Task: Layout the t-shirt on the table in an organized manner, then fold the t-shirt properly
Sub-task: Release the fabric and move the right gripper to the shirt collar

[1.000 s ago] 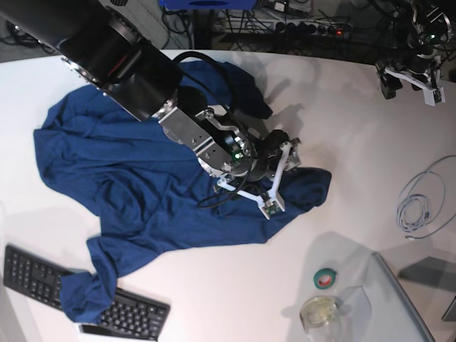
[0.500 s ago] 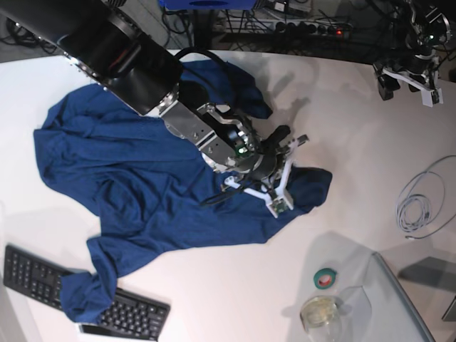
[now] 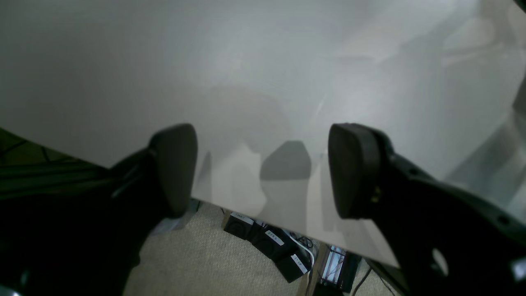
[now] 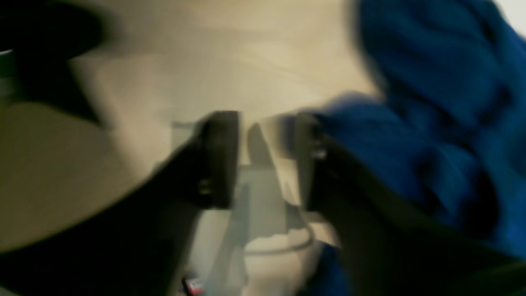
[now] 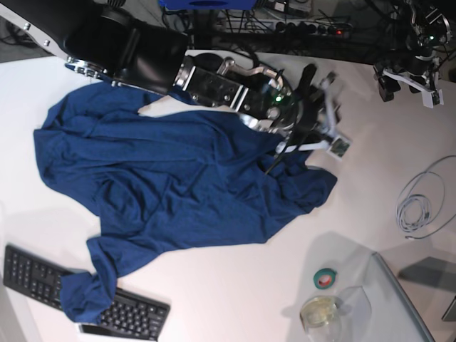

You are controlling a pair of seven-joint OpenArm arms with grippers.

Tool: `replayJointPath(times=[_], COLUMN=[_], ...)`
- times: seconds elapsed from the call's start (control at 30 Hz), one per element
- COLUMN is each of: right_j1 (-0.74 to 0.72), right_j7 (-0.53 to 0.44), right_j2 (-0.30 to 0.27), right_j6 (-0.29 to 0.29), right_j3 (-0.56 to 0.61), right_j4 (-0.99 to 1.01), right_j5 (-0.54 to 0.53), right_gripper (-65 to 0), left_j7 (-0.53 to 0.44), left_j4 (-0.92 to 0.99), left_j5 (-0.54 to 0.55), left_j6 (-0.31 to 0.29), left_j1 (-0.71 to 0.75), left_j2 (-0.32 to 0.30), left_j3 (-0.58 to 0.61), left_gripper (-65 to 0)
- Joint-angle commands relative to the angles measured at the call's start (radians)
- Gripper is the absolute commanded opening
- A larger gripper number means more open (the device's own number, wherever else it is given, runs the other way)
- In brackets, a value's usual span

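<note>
Nearest me, keyboard (image 5: 85, 296) at the front edge with a t-shirt (image 5: 164, 192) corner draped over it. T-shirt lies crumpled across the table (image 5: 235, 292), left and middle. Right pincer (image 5: 322, 107) sits above its far right edge, pads parted with a gap, nothing between them, view blurred. Left pincer (image 3: 263, 170) at the far right table edge, spread wide, empty.

Beyond far edge: dark clutter of cables, power strip (image 5: 313, 28) with red light, blue box (image 5: 206, 3). Beige carpet floor (image 3: 197, 259) below, small black labelled boxes (image 3: 267, 242) on it. Even overhead light, soft shadows.
</note>
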State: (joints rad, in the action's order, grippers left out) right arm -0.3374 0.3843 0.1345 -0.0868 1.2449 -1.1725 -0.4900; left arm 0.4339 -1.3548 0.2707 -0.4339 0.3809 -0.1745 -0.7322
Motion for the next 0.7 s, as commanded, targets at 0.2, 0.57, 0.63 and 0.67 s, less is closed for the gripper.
replayJointPath(times=[0.2,0.57,0.63,0.67], right_j1=[-0.016,0.281,0.312,0.320], right_j7=[0.020,0.091,0.091,0.091], right_j2=[-0.134,-0.240,-0.263,-0.281], right_j6=[-0.005,0.003,0.003,0.003], right_j3=[-0.129,-0.798,-0.827,-0.822], right_j4=[-0.275,-0.340,-0.350,-0.352], right_j5=[0.004,0.006,0.006,0.006], right_gripper=[-36.8,-41.1,-41.1,-41.3], left_j7=[-0.019,-0.022,-0.022,-0.022], left_j4=[-0.051,-0.119,-0.134,-0.140], left_j5=[0.011,0.011,0.011,0.011], left_j6=[0.000,-0.001,-0.001,-0.001], left_j1=[-0.029,-0.004,-0.004,-0.009], left_j2=[-0.013,-0.018,-0.017,-0.017], left_j3=[0.001,0.302,0.386,0.422], left_gripper=[-17.3,-17.4,-17.4,-17.4])
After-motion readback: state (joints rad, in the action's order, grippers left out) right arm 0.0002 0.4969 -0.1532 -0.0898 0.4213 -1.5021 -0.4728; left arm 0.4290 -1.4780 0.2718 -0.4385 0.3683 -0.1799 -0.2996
